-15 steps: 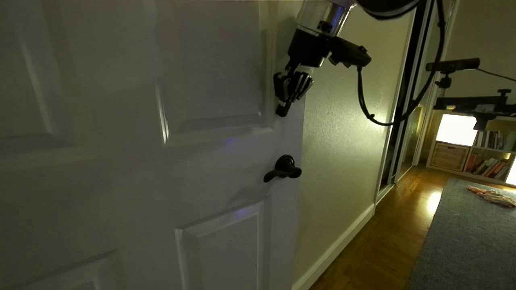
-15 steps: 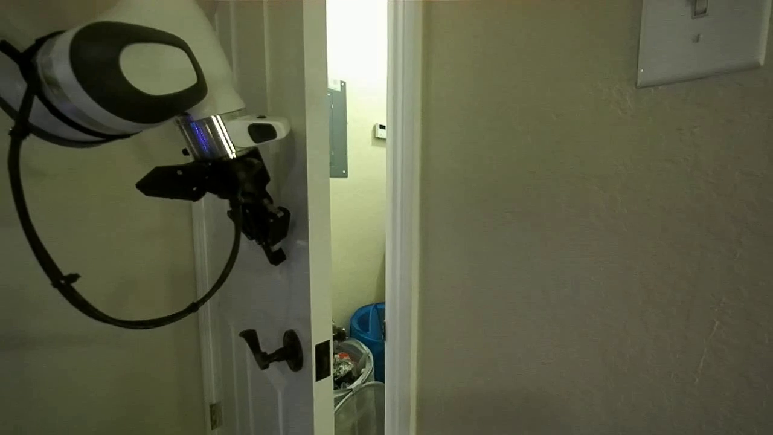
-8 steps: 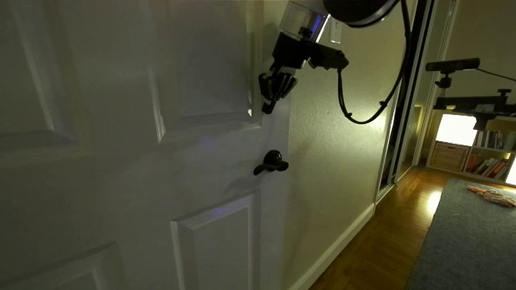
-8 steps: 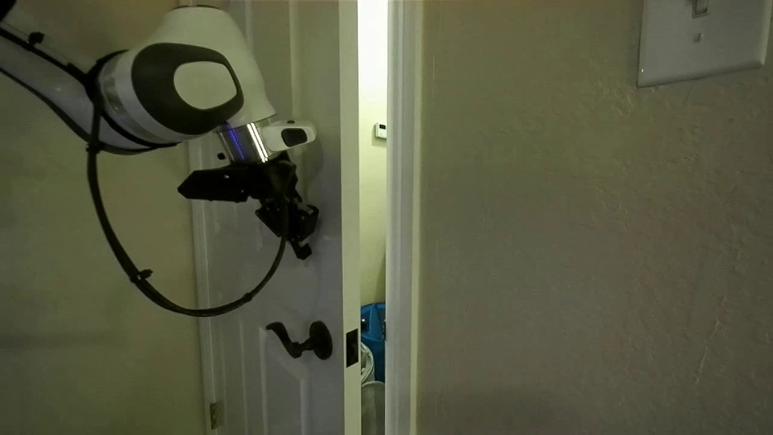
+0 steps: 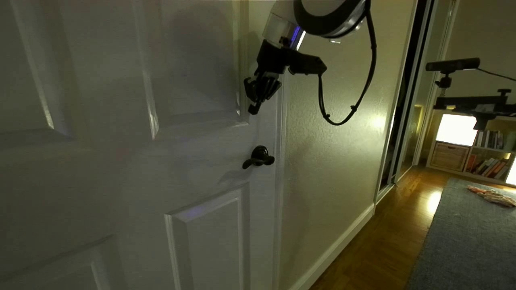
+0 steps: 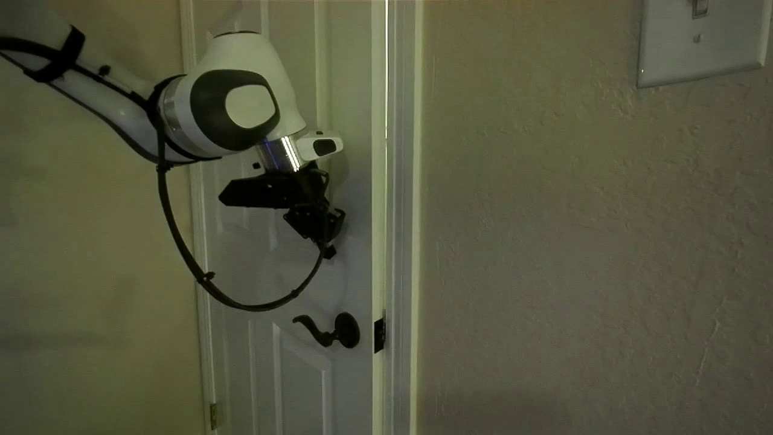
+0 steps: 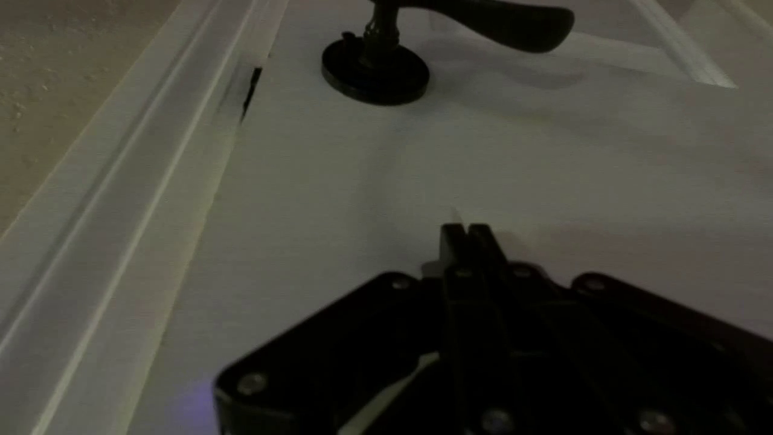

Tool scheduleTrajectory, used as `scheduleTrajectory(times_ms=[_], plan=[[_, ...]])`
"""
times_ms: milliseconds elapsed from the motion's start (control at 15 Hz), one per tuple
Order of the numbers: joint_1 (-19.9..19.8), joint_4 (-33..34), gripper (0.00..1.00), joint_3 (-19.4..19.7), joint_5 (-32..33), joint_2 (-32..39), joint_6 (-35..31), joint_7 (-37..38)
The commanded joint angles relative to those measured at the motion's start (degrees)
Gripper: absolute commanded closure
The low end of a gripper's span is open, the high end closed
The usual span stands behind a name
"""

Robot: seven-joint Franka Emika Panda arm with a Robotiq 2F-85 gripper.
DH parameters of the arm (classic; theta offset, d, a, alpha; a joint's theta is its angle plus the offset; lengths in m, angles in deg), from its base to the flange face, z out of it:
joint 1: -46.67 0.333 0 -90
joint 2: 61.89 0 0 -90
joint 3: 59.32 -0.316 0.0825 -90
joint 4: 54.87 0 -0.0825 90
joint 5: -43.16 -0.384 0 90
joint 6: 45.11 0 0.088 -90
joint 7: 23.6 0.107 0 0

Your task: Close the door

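In an exterior view, across the left and centre, the white panelled door [image 5: 133,165], with its black lever [image 5: 259,158] close to the free edge. Above the lever and apart from it, near that same edge, the gripper [image 5: 254,108], tilted downward; hard to say from here whether touching the surface. Right of the door, a pale wall [image 5: 334,161] down to a white baseboard [image 5: 342,243], then wooden floor [image 5: 387,241] and grey rug [image 5: 463,241]. Farther back, books [image 5: 488,166] next to a woven drawer [image 5: 448,156], and a dark camera [image 5: 452,65] on a mount.

In an exterior view, reaching in from upper left, the arm [image 6: 250,106], with a black cable [image 6: 259,307] drooping beneath. Door all but home in the frame [image 6: 401,211]: a thin bright slit along the upper part of the free edge, and lower down, level with the lever, the dark latch plate [image 6: 379,335] in sight. Hinge [image 6: 214,417] low on the left; light switch [image 6: 702,51] at upper right, on the wall.

In the wrist view, door over most of the background, frame slanting along the left, lever at the top, clear of the gripper. Fingertips [image 7: 453,241] pressed together side by side, at most a hairline between, pointed at the door; contact with it impossible to confirm. At lower left, a violet glow [image 7: 196,406] on the white paint.
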Motion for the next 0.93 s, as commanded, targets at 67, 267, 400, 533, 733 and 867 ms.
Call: scheduleTrajectory(times_ms=[67,267,400,533,733,867], plan=[[0.8,8.0,0.93,1.0,-0.7,4.4,3.5,-2.3],[1.1,11.4,0.93,0.9,-0.6,6.2,4.9,-3.1],[1.3,12.9,0.93,0.9,-0.5,7.1,5.5,-3.5],[1.4,13.3,0.92,0.8,-0.6,7.5,6.2,-3.8],[1.2,12.0,0.93,0.3,-1.5,6.7,6.9,-3.5],[2.2,8.8,0.96,0.8,-0.9,4.3,9.2,-2.2]])
